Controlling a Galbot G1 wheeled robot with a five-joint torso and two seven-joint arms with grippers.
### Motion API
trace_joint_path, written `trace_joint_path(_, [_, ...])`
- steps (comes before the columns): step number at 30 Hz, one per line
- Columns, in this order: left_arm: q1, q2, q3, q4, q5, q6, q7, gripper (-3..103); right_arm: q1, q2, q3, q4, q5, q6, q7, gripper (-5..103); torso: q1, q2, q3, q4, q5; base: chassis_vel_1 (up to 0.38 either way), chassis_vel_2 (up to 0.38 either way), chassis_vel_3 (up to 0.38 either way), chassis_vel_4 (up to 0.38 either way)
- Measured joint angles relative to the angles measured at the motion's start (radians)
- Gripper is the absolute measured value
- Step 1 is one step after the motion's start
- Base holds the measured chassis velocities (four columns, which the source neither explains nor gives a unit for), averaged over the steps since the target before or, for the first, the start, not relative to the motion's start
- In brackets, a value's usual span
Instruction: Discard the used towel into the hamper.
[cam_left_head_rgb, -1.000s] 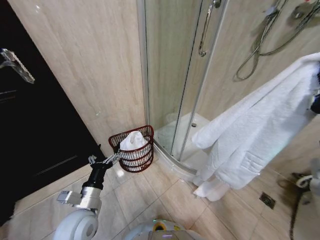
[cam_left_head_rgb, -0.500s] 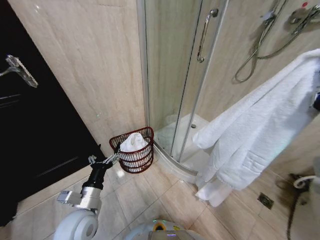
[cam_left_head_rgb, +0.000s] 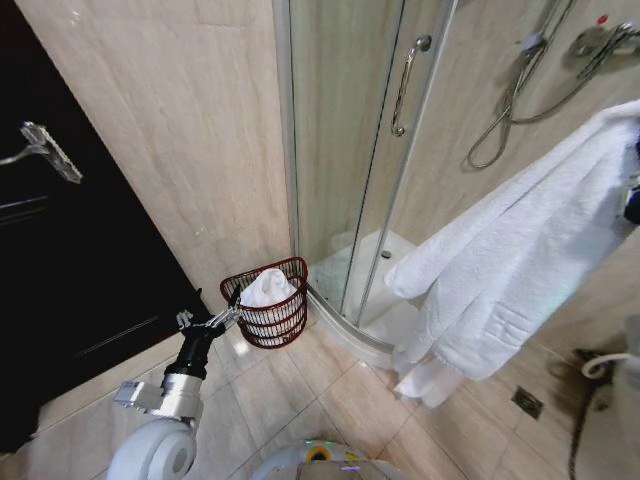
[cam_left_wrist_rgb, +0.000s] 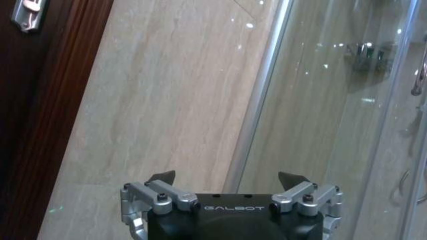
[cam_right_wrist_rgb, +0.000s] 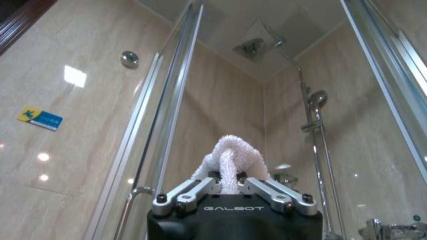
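Carrying is judged to be the step in hand. The towel (cam_left_head_rgb: 510, 280) is held high at the robot's right, and its folds hang down in front of the shower door (cam_left_head_rgb: 400, 150), with the lowest end close to the floor tiles (cam_left_head_rgb: 330, 385). In the right wrist view the right gripper (cam_right_wrist_rgb: 229, 176) is seen clamped on a bunched loop of the towel (cam_right_wrist_rgb: 230, 150), with both fingers pressed against the cloth.

The hamper (cam_left_head_rgb: 267, 318) stands on the floor at the corner where the beige wall (cam_left_head_rgb: 180, 130) meets the shower frame, just beside the curved shower sill (cam_left_head_rgb: 350, 325). A white cloth (cam_left_head_rgb: 265, 287) is already heaped inside it and rises above the rim. The held towel is well apart from the hamper, to its right and far higher.

The left gripper (cam_left_head_rgb: 225, 318) is held low, just beside the hamper's left rim; whether it touches the wire cannot be told. In the left wrist view the left gripper (cam_left_wrist_rgb: 228, 176) is seen with its fingers apart and nothing between them.

For the next move, the held towel would need to be brought leftward and down until its bulk is over the hamper's mouth. Because much cloth trails below the grip and the hamper is small and partly filled, the hanging end would probably have to be fed in first. Release is better left until most of the cloth is gathered inside.
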Motion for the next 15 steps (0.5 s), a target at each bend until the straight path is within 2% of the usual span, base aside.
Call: trace_joint_path(15, [0.000, 0.000, 0.000, 0.000, 0.000, 0.000, 0.000, 100, 0.000, -0.002, 0.004, 0.000, 0.007, 0.000, 0.000, 7, 0.029, 0.066, 0.036, 0.0000, -0.0001, 0.000, 0.000, 0.000, 0.000])
